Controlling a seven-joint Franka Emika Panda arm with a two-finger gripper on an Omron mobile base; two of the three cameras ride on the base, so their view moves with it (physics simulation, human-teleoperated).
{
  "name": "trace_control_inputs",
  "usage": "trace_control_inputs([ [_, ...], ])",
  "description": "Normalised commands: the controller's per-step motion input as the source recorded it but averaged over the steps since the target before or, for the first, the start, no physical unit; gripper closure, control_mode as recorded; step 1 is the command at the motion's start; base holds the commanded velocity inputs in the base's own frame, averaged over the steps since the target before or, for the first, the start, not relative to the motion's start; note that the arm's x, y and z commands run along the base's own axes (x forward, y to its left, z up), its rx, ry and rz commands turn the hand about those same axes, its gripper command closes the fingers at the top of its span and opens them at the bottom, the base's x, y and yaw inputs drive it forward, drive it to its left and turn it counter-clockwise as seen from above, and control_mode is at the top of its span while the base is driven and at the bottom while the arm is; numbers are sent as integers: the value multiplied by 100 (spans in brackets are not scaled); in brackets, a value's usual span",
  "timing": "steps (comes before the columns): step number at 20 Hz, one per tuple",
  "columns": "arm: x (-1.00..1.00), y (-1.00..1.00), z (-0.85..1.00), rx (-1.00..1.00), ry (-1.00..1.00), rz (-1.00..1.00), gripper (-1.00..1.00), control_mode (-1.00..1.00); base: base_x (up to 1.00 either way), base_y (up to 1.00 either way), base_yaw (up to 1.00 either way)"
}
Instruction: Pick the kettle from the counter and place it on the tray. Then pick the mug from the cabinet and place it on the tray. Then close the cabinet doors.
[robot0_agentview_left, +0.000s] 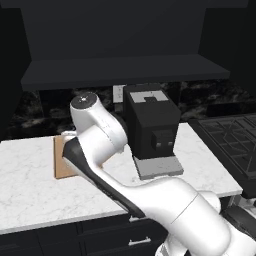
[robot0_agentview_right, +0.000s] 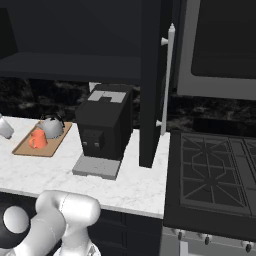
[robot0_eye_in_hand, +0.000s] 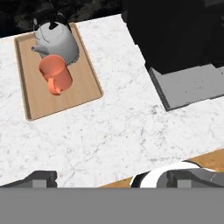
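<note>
Both items sit on the tan wooden tray (robot0_eye_in_hand: 57, 98): squat silver-grey kettle (robot0_eye_in_hand: 57, 40), orange mug (robot0_eye_in_hand: 55, 73) touching it. My hand (robot0_eye_in_hand: 111, 178) is empty, spread wide. Remaining, I judge: dark cabinet door (robot0_agentview_right: 151, 85) stands open.

Flat, even rendered light; dim dark cabinetry.

Honestly there's zero readable text anywhere here, no labels, brand names, numbers or signs. The coffee machine (robot0_agentview_right: 104, 131) in the middle of the frame has a plain black face, and the kettle (robot0_eye_in_hand: 56, 40) and mug (robot0_eye_in_hand: 55, 74) at the upper left of the hand view are blank too. Same for the tray (robot0_eye_in_hand: 83, 94) and the cabinet door (robot0_agentview_right: 151, 85), nothing printed.
</note>
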Motion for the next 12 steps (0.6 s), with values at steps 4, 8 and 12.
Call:
trace_control_inputs([
  [4, -31, -8, 38, 0, 0, 7, -100, -100, 0, 0, 0],
  [8, -21, -23, 31, 0, 0, -2, -100, -100, 0, 0, 0],
  [12, -7, -48, 21, 9, -18, -35, -100, -100, 0, 0, 0],
])
